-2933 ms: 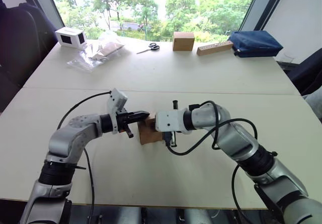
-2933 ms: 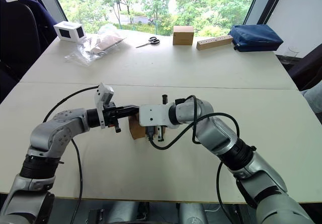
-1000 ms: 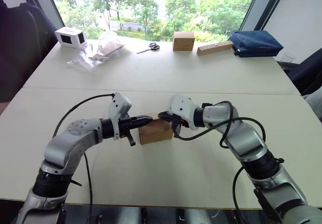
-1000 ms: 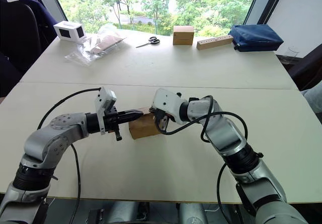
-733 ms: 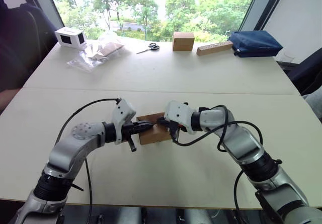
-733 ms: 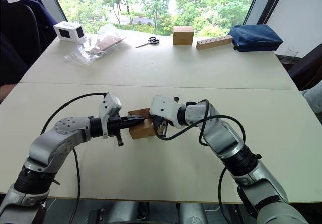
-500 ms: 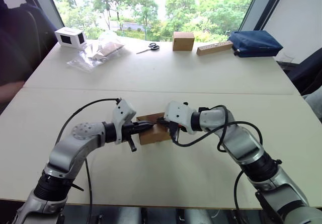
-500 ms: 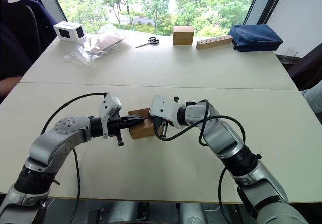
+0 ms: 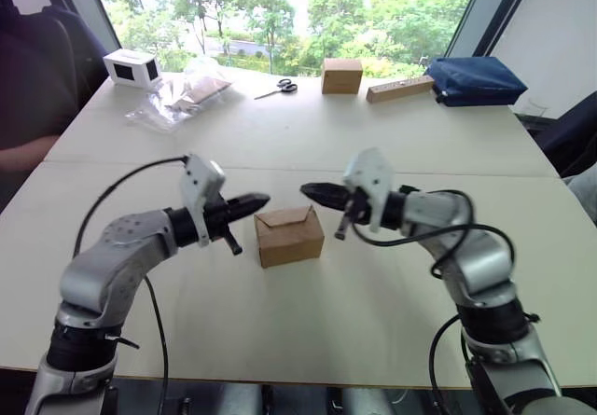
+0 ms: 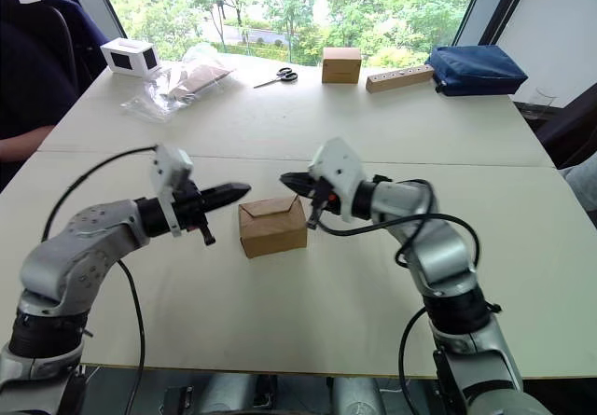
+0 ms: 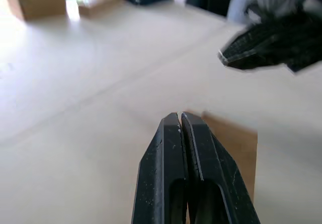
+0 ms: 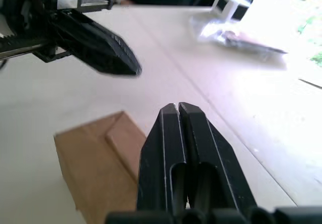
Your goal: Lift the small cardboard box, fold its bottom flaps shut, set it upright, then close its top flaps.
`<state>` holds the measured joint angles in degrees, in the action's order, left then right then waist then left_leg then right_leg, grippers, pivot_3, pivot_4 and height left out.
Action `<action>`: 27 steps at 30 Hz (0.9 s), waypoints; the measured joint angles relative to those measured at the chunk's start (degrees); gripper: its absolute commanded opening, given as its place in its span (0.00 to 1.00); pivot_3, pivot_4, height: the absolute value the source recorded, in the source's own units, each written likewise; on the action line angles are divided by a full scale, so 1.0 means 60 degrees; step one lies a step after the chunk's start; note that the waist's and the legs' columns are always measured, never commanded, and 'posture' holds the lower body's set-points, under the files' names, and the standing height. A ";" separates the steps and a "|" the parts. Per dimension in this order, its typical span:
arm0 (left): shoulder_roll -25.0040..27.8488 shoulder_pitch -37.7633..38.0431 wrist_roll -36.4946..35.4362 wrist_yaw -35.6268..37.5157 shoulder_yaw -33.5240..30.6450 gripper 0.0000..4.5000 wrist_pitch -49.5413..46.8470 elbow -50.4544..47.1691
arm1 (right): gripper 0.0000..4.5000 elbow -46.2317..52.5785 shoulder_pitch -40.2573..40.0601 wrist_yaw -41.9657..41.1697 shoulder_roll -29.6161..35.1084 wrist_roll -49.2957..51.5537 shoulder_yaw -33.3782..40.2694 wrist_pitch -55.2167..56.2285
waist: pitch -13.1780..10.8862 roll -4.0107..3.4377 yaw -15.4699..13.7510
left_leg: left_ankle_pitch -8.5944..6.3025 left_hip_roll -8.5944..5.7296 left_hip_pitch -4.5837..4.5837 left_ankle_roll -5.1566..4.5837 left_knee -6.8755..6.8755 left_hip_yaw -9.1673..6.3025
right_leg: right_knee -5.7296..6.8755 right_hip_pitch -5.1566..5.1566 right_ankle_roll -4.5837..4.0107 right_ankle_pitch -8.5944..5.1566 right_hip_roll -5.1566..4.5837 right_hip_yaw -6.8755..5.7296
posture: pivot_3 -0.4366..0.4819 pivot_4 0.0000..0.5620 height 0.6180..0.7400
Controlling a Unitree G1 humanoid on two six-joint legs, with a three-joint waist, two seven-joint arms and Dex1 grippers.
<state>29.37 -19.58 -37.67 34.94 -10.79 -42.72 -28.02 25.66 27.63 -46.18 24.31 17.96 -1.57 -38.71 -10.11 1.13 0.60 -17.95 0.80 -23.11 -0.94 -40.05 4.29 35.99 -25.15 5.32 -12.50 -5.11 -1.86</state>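
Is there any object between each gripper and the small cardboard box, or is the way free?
Nothing visible stands in the way. The small cardboard box sits alone on the table, with the left gripper and right gripper poised above its two ends, both shut.

No text, label, brand, number or sign can be read anywhere in these views. The small cardboard box [image 9: 289,235] on the table is plain brown on every face that shows. Far behind that box, the white box with a black window [image 9: 130,67], the squarer brown box [image 9: 341,76] and the dark blue bag [image 9: 474,79] near the window carry no lettering that can be made out.
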 measured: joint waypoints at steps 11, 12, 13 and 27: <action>0.2708 0.3918 -0.1534 0.1300 -0.1322 0.01 -0.1815 -0.0688 | 0.00 0.1742 -0.3906 -0.0334 0.1962 0.2313 0.2035 -0.1960 | -0.0003 -0.0009 0.0018 | -0.0007 0.0012 0.0066 -0.0003 0.0028 0.0022 | -0.0007 0.0030 -0.0067 -0.0043 0.0010 0.0008 | 0.48 0.27 1.00; 0.2755 0.4229 -0.1460 0.1443 -0.1321 0.01 -0.1647 -0.0769 | 0.00 0.1851 -0.4123 -0.0379 0.2112 0.2352 0.2045 -0.1920 | -0.0003 -0.0009 0.0012 | -0.0008 0.0016 0.0073 -0.0001 0.0030 0.0021 | -0.0016 0.0038 -0.0076 -0.0049 0.0010 0.0007 | 0.48 0.27 1.00; 0.2813 0.4762 -0.1299 0.1657 -0.1317 0.01 -0.1445 -0.0813 | 0.00 0.1920 -0.4549 -0.0449 0.2355 0.2383 0.2059 -0.1857 | -0.0003 -0.0010 -0.0013 | -0.0009 0.0016 0.0102 0.0000 0.0039 0.0018 | -0.0029 0.0066 -0.0084 -0.0055 0.0008 0.0003 | 0.48 0.27 1.00; 0.2860 0.5934 -0.0928 0.2693 -0.1308 0.01 -0.0472 -0.0569 | 0.00 0.1831 -0.5500 -0.0376 0.2823 0.2471 0.2098 -0.1260 | -0.0002 -0.0011 -0.0015 | -0.0011 0.0017 0.0103 -0.0003 0.0081 0.0019 | -0.0092 0.0075 -0.0087 -0.0053 0.0001 0.0002 | 0.48 0.27 1.00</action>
<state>46.53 16.02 -43.24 51.10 -18.63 -45.56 -31.43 36.64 -5.37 -48.44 41.24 32.78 11.02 -46.27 -10.12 1.07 0.51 -18.01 0.90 -22.49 -0.95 -39.57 4.40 35.44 -24.70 4.80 -12.81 -5.11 -1.85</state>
